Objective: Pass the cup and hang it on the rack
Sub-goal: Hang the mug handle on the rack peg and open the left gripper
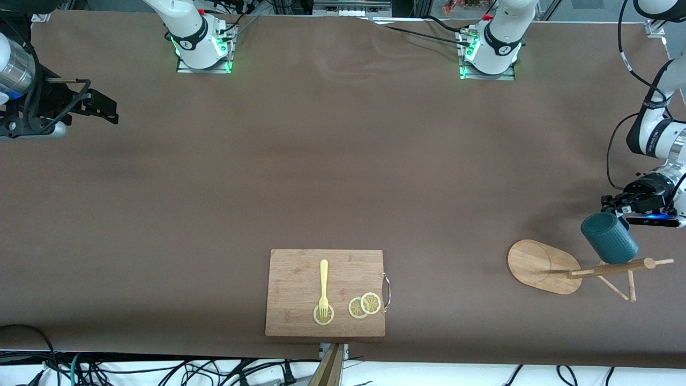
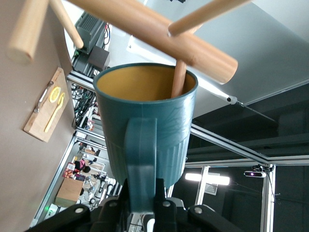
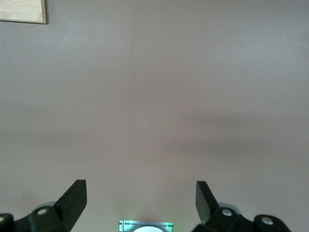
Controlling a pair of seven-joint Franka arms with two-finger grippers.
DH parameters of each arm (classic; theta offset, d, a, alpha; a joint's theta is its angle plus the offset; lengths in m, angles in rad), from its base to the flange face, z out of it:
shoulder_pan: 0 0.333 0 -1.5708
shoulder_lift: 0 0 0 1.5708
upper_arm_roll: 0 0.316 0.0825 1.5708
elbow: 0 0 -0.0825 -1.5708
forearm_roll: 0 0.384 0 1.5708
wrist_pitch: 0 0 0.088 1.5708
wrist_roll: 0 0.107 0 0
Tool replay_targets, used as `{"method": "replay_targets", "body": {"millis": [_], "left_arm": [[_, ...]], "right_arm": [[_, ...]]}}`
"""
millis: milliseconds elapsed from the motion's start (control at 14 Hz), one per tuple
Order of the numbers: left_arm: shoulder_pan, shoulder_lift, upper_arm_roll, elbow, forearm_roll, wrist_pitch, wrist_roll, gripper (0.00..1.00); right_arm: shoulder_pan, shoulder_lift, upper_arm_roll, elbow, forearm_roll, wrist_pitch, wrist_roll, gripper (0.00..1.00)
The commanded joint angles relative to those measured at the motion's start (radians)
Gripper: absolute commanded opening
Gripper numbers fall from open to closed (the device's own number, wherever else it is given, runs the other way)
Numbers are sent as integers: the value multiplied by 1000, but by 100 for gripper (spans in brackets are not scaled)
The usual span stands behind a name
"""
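Note:
The dark teal ribbed cup (image 1: 609,237) is held tilted over the light bamboo rack (image 1: 544,265) at the left arm's end of the table. My left gripper (image 1: 616,206) is shut on the cup's handle. In the left wrist view the fingers (image 2: 166,193) press both sides of the handle, and a thin peg (image 2: 178,79) from the rack's post (image 2: 159,34) reaches down into the cup's (image 2: 145,125) yellowish inside. My right gripper (image 1: 110,110) waits open with nothing in it, above bare table at the right arm's end; its jaws (image 3: 141,198) stand wide apart.
A wooden cutting board (image 1: 325,292) lies near the table's front edge at the middle, with a yellow fork (image 1: 323,287) and lemon slices (image 1: 365,305) on it. The rack's free pegs (image 1: 621,287) stick out past its base toward the left arm's end.

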Motion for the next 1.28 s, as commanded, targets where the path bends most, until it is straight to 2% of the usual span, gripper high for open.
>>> {"method": "replay_targets", "body": {"millis": [0, 285, 427, 854, 1139, 1210], "left_arm": [[5, 24, -7, 28, -3, 20, 102, 100], [9, 4, -3, 23, 72, 20, 112, 100], [13, -4, 19, 17, 121, 3, 112, 100], [50, -98, 23, 20, 429, -104, 103, 100], [39, -223, 9, 40, 664, -123, 99, 100], [27, -257, 1, 76, 736, -145, 98, 100]], "right_arm": [[-16, 7, 5, 18, 17, -18, -13, 100], [-14, 5, 5, 17, 17, -18, -13, 100], [-16, 7, -2, 15, 15, -18, -14, 100], [-14, 7, -10, 15, 17, -18, -14, 100], [-13, 8, -10, 18, 18, -7, -14, 100], [-13, 8, -10, 18, 21, -5, -14, 100]]}}
